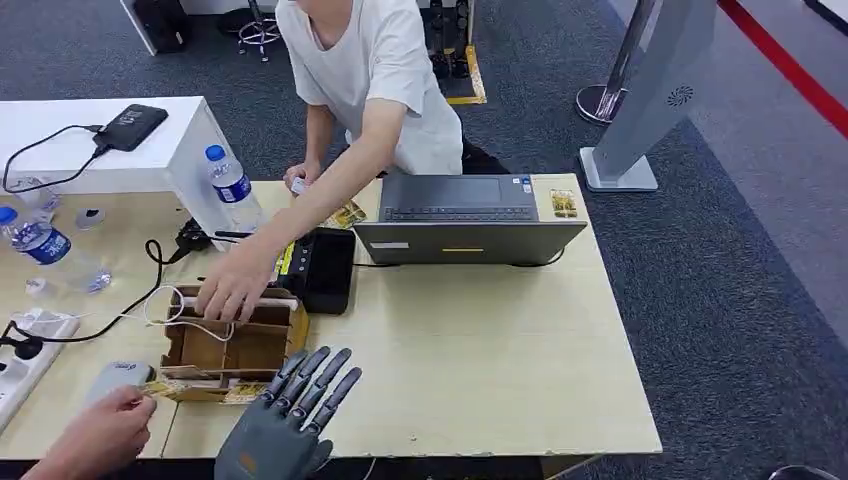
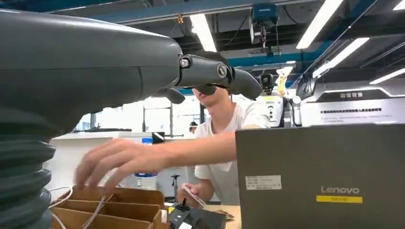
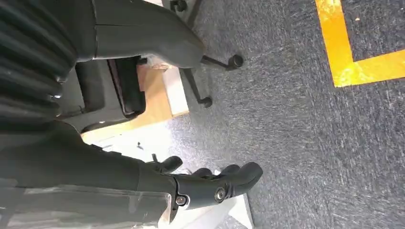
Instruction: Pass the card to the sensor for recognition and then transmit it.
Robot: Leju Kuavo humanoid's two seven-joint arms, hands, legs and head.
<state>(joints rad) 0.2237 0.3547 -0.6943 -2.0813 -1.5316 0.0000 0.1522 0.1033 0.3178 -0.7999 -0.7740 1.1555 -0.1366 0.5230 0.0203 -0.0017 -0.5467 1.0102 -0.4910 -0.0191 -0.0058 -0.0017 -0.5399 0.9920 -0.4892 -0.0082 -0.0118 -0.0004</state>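
A yellow card (image 1: 156,388) is pinched by a person's hand (image 1: 100,437) at the near left table edge, just left of my left hand (image 1: 288,412). My left hand hovers over the front edge with its fingers spread and holds nothing; in the left wrist view its fingers (image 2: 215,76) point toward the laptop. The black joystick controller (image 1: 325,268) lies beyond the cardboard box (image 1: 232,352). A person across the table reaches into that box with one hand (image 1: 232,285). My right hand (image 3: 210,183) hangs over the carpet, holding nothing.
An open grey laptop (image 1: 470,228) stands at the far middle of the table, with loose yellow cards (image 1: 563,203) beside it. Water bottles (image 1: 232,186), cables and a power strip (image 1: 20,362) crowd the left. The right half of the tabletop (image 1: 500,350) is bare wood.
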